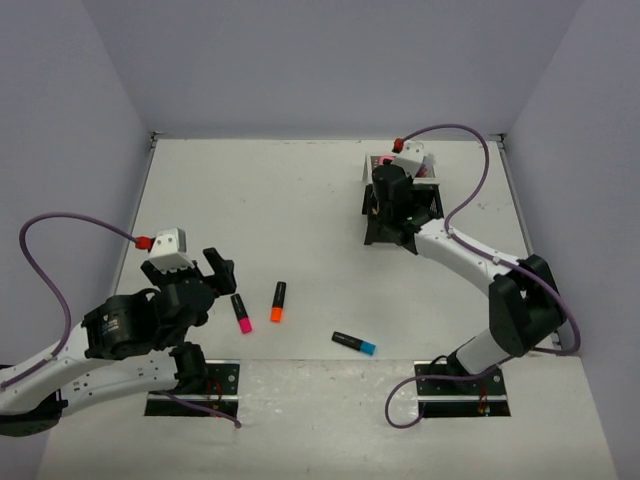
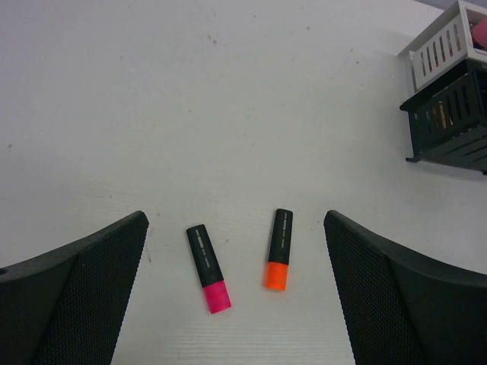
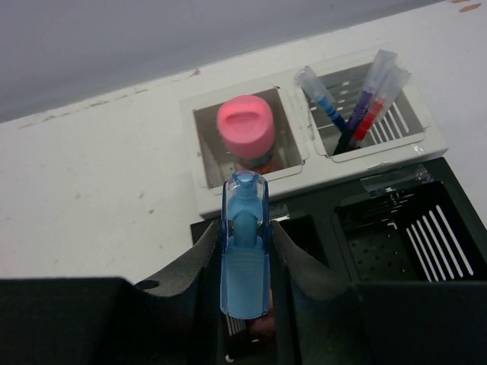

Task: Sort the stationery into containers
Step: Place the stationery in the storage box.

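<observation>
My right gripper (image 3: pixel 243 255) is shut on a blue highlighter (image 3: pixel 243 236), held upright over the near left dark compartment of the mesh organizer (image 3: pixel 307 144). A pink glue stick (image 3: pixel 246 125) stands in the far left pale compartment. Blue and red pens (image 3: pixel 358 110) stand in the far right pale one. In the top view the right gripper (image 1: pixel 388 205) hangs over the organizer (image 1: pixel 428 208). My left gripper (image 2: pixel 234 251) is open above a pink highlighter (image 2: pixel 208 268) and an orange highlighter (image 2: pixel 278 249) lying on the table. They also show in the top view as the pink one (image 1: pixel 241 313) and the orange one (image 1: pixel 277 301).
A black highlighter with a blue cap (image 1: pixel 355 343) lies on the table near the front, between the two arm bases. The near right dark compartment (image 3: pixel 403 228) looks empty. Grey walls close in the table on three sides.
</observation>
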